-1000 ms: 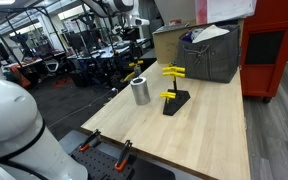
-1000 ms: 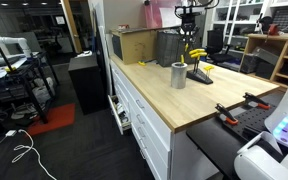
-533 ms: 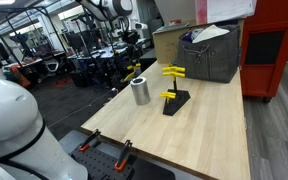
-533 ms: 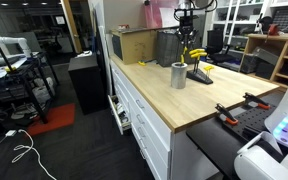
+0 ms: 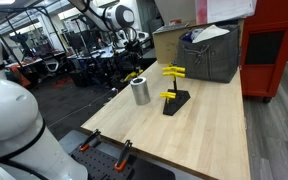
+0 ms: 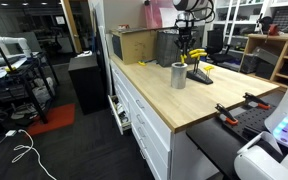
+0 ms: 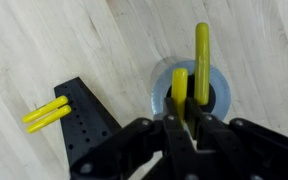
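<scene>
Between the fingertips of the gripper (image 7: 181, 128), in the wrist view, a yellow stick (image 7: 180, 85) is pinched upright, the jaws closed against its sides. It hangs right over the mouth of the metal cup (image 7: 160, 95). Whether its lower end has entered the cup cannot be told from above. No other stick stands inside that cup. Just beside the cup sits the black rack (image 7: 89, 135), with 2 yellow pegs (image 7: 46, 115) poking out sideways. In both exterior views the cup (image 5: 141, 92) and rack (image 5: 175, 103) stand near each other on the wooden table (image 5: 199, 135), with the gripper (image 6: 187, 42) above the cup (image 6: 178, 75). As a judgement, the work is partway: no stick has been left in the cup yet, 1 is in the grip but not let go, and the rack carries more yellow pegs (image 5: 172, 70). Farther back stand a grey bin (image 5: 212, 58) and a cardboard box (image 5: 172, 40).
</scene>
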Motion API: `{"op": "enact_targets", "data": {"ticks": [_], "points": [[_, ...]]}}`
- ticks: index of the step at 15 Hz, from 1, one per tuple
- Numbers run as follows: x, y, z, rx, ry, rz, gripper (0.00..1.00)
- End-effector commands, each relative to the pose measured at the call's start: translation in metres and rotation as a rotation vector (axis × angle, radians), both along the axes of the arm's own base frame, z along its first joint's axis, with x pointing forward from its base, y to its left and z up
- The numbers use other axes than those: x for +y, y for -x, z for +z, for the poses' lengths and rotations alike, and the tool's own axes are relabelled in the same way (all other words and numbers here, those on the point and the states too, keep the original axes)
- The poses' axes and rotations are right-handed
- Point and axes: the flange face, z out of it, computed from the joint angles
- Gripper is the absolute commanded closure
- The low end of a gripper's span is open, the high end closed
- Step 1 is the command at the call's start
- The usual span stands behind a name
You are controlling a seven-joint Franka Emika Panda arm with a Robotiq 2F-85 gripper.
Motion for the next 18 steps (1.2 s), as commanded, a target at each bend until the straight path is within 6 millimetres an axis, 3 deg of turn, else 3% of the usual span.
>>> {"op": "enact_targets", "data": {"ticks": [1,5,6,8,11,15,18], "points": [[-0.007,0.006,-0.018,-0.023,0.01,0.05,0.96],[-0.011,0.011,-0.035,-0.025,0.009,0.06,0.96],[-0.011,0.011,-0.038,-0.02,0.005,0.055,0.6],[-0.013,0.012,-0.034,-0.03,-0.001,0.054,0.52],[-0.022,0.014,-0.029,-0.037,0.002,0.031,0.3],[-0.06,0.019,-0.013,-0.022,0.002,-0.066,0.01],[-0.096,0.022,-0.009,0.01,-0.013,-0.188,0.0]]}}
